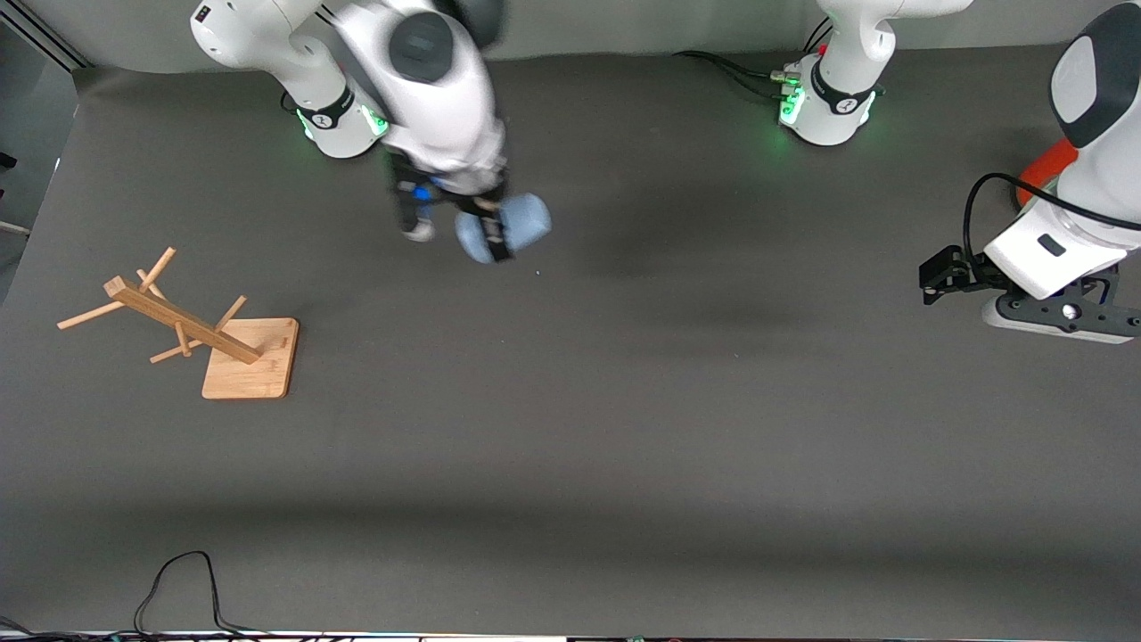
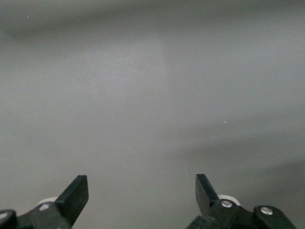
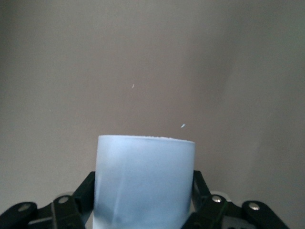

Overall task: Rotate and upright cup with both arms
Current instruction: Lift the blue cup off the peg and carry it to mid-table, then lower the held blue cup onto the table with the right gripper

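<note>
The light-blue cup [image 1: 521, 223] is held on its side in my right gripper [image 1: 492, 237], over the table close to the right arm's base. In the right wrist view the cup [image 3: 145, 176] fills the space between the black fingers [image 3: 86, 187], which are shut against its two sides. I cannot see which end is the rim. My left gripper [image 1: 936, 276] hangs over the left arm's end of the table, apart from the cup. In the left wrist view it [image 2: 142, 191] is open and empty, with only bare table under it.
A wooden peg rack on a square base [image 1: 251, 358] stands toward the right arm's end. An orange-red cylinder [image 1: 1045, 168] shows partly under the left arm. A black cable [image 1: 183, 580] lies at the table edge nearest the camera.
</note>
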Tool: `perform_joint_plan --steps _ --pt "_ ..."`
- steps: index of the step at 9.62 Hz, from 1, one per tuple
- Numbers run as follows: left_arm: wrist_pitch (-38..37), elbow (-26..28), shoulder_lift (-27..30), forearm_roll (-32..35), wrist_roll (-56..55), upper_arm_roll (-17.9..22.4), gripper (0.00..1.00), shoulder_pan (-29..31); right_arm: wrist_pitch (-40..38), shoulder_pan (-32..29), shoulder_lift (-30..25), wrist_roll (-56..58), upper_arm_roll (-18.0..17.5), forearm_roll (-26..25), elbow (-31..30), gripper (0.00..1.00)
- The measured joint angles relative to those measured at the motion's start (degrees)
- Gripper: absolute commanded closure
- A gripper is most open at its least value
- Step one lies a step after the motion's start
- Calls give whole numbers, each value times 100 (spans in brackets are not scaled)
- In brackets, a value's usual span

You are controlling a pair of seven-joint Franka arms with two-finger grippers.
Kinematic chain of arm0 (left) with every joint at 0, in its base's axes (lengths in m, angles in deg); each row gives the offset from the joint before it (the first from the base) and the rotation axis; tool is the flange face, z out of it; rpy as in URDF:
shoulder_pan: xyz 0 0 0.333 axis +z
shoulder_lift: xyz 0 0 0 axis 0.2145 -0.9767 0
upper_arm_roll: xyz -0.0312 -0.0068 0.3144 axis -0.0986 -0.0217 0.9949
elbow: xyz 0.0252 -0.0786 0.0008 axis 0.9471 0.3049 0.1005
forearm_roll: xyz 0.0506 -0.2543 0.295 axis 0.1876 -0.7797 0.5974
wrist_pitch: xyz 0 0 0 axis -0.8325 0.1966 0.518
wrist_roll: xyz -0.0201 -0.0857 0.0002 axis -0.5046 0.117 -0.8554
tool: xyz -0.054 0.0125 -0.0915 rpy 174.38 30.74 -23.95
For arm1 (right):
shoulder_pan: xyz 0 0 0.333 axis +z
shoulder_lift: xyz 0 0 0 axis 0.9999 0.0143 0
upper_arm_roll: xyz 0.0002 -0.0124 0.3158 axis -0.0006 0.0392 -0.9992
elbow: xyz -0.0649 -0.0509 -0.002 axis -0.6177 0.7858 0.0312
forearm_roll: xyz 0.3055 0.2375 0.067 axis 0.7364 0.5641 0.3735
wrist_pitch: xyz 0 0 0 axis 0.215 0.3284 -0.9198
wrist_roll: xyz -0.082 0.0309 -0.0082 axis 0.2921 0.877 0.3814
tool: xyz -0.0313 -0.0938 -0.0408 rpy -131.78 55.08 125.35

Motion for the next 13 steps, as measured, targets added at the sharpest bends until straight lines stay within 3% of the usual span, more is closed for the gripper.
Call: perform_joint_plan --steps 3,5,10,11,12,13 --pt "-6 -6 -7 0 3 2 0 3 51 358 1638 -1197 -1 -1 1255 54" --pt "-14 -8 -7 0 6 1 0 4 488 584 2465 -1755 -4 -1 1668 54" --pt "-22 -10 -8 0 10 3 0 5 1251 932 3490 -2379 5 -6 1944 50" --pt "-22 -10 -8 0 10 3 0 6 1250 932 3514 -2395 13 -7 1991 30" --pt "-22 -10 -8 0 10 3 0 6 1267 931 3521 -2417 24 -7 2000 0" --pt "-24 -10 -9 0 10 3 0 6 1285 931 3535 -2463 33 -7 2007 0"
